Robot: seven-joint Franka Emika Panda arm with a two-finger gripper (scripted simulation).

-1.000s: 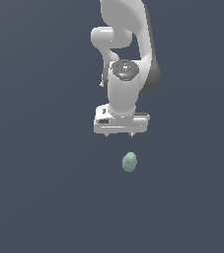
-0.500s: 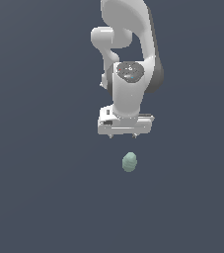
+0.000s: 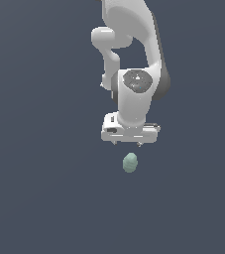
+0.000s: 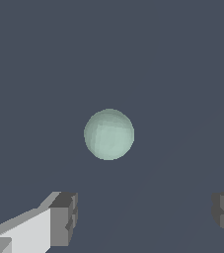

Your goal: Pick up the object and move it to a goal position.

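Dark surface: object [image 3: 130, 162] below parted pincer [image 3: 128, 144].

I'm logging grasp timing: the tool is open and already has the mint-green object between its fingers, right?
Not quite. The tool is open, but the object lies clear of its fingers, not between them. The wrist view shows the gap, and the exterior view shows the object apart from the tool.

The exterior view faces the white robot arm [image 3: 134, 74] from a middle distance, taking in its whole lower reach over a flat slate-grey floor [image 3: 34, 198]. The wrist view looks down past two grey fingertips [image 4: 64, 217], far closer. Both share the small pale mint-green egg-shaped lump [image 3: 130, 162] [image 4: 109, 134].
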